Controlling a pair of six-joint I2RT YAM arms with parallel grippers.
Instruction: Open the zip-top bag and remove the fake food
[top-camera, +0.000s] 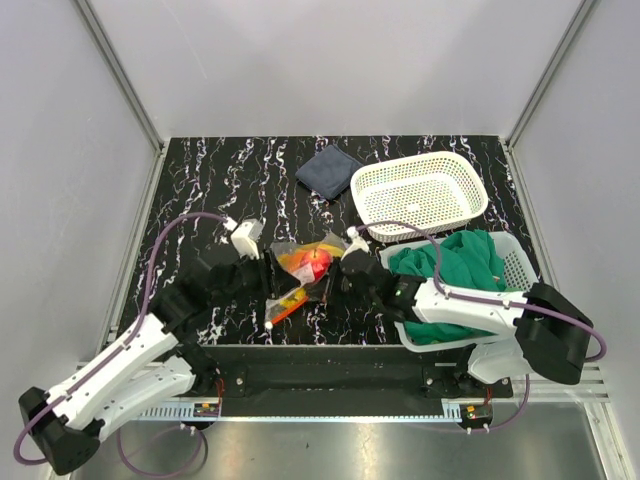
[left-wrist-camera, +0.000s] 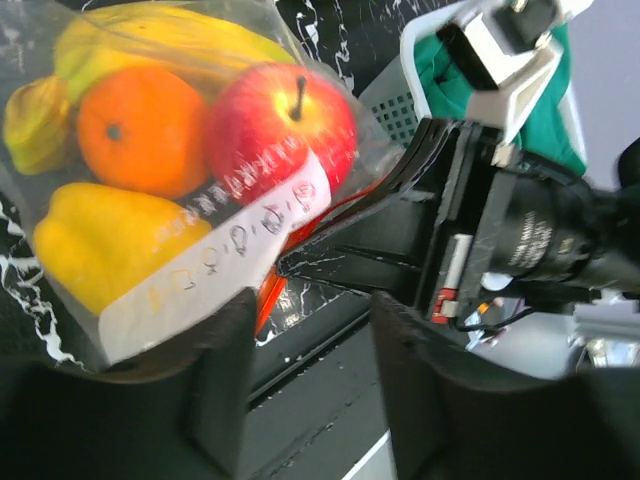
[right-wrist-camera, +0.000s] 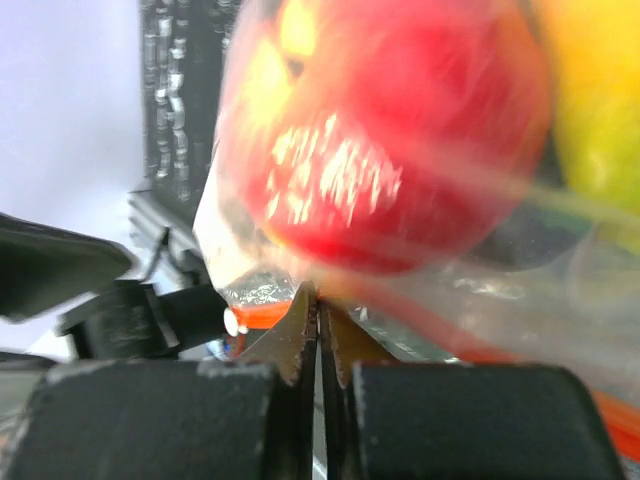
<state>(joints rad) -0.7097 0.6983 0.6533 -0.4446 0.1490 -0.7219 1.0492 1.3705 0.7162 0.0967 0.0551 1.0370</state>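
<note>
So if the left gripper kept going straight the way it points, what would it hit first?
Most likely the zip-top bag, at its orange-strip edge just ahead of the open left gripper, where the right gripper pinches it. Depth is hard to judge.

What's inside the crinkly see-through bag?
Inside the clear plastic zip-top bag are a red plastic apple, an orange, yellow bananas, a yellow pepper-like piece and a smaller yellowish piece. A white label covers part; anything behind them is hidden.
</note>
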